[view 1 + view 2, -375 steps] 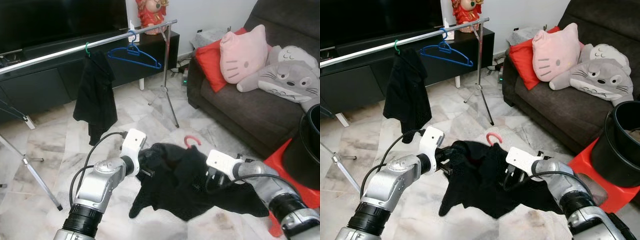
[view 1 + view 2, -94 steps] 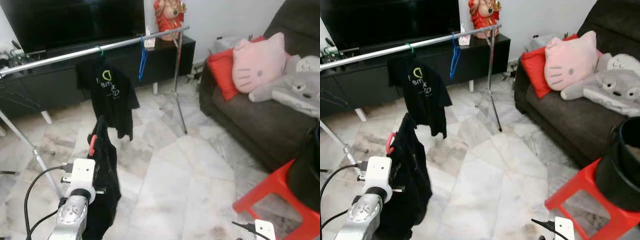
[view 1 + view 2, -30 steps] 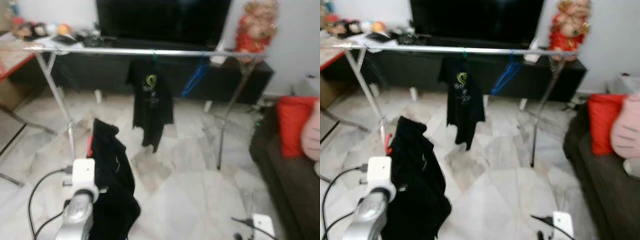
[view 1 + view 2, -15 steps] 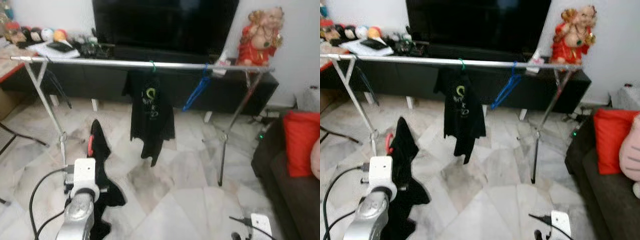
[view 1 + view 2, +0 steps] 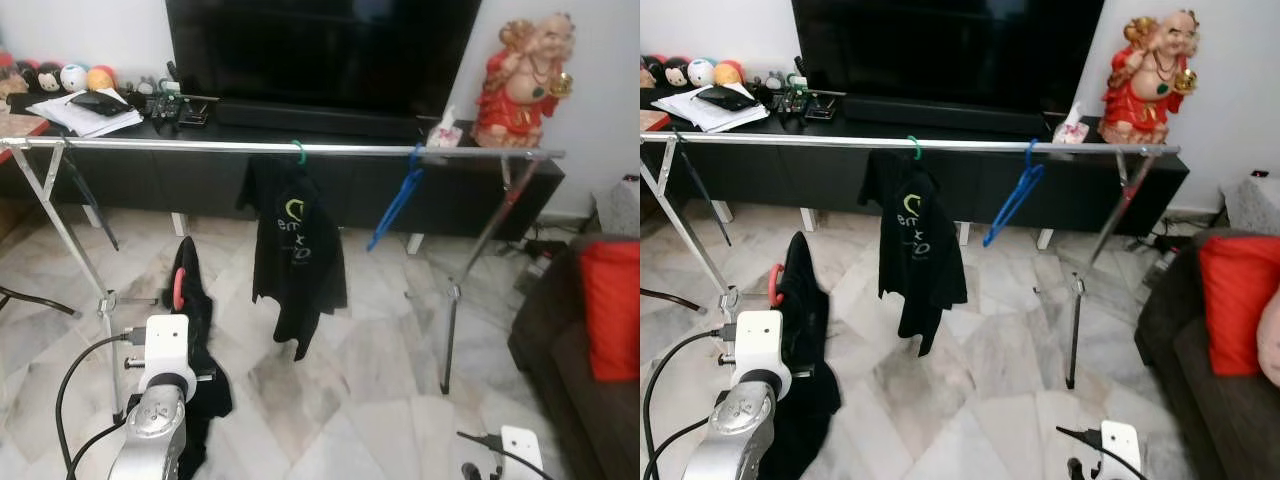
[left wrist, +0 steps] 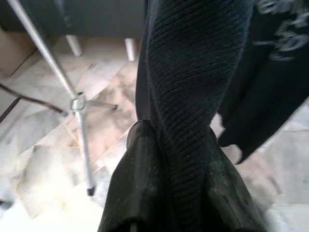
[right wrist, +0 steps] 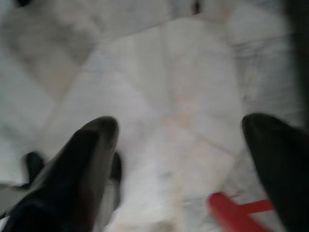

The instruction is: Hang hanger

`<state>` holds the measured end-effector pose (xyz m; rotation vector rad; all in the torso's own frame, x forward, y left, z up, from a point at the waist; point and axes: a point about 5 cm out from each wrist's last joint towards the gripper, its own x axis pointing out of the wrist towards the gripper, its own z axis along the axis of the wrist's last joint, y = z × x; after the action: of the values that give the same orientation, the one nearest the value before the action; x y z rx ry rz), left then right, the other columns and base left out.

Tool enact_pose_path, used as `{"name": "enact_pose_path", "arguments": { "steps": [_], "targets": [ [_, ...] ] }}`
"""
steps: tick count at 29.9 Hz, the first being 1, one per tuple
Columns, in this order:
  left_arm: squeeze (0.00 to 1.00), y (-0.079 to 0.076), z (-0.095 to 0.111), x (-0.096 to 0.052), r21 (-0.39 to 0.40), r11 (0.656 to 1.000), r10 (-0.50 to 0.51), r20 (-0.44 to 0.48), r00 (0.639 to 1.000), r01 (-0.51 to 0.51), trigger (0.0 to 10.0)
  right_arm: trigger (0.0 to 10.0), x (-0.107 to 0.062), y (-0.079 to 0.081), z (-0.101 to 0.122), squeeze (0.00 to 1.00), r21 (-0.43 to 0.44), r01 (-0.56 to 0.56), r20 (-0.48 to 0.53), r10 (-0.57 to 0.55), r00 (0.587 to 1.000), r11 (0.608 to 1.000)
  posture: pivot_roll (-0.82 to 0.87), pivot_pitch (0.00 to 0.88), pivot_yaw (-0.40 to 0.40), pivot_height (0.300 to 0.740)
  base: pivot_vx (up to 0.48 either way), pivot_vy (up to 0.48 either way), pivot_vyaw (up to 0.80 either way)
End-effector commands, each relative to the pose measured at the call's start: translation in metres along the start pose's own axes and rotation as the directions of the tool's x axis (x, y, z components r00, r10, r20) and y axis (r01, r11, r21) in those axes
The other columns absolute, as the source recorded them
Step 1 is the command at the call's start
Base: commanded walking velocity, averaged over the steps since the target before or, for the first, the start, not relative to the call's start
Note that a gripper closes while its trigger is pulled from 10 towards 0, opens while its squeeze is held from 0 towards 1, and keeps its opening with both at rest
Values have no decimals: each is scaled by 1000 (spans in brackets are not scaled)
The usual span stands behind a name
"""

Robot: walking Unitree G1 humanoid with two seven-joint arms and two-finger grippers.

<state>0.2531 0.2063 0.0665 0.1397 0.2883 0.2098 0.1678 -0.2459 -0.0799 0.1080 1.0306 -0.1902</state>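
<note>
My left gripper (image 6: 179, 193) is shut on a black knit garment (image 5: 196, 318) that hangs on a red hanger; the red hook (image 5: 178, 290) sticks up above my left wrist. The garment is pinched between the fingers, which show on both sides of it. Ahead stands a silver clothes rail (image 5: 300, 147). On it hang a black T-shirt (image 5: 298, 245) on a green hanger (image 5: 297, 150) and a bare blue hanger (image 5: 397, 200). The held garment is below the rail and left of the T-shirt. My right gripper (image 7: 178, 145) is open, low over the marble floor.
Behind the rail are a black TV console (image 5: 200, 170), a large TV (image 5: 320, 50) and a red figurine (image 5: 520, 70). The rack's legs (image 5: 448, 300) stand on the marble floor. At the right is a dark sofa with a red cushion (image 5: 610, 310).
Since the oldest frames the right gripper has let go of the garment, which the left gripper alone holds up. The camera has turned toward the rack and steadied; the garment hangs narrower.
</note>
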Motion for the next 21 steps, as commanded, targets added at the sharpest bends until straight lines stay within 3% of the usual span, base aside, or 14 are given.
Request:
{"name": "enact_pose_path", "arguments": {
  "steps": [1,21],
  "targets": [
    [0,0,12,1,-5,1000,3,58,998,-3,10000,10000,0,-1,2,0,-16,4,2,-4,1000,1000,64,0,-74,740,352,0,0],
    [0,0,12,1,-2,1000,-1,60,998,1,10000,10000,0,3,0,0,-23,-13,-2,13,1000,1000,60,0,-65,740,353,0,0]
  ]
}}
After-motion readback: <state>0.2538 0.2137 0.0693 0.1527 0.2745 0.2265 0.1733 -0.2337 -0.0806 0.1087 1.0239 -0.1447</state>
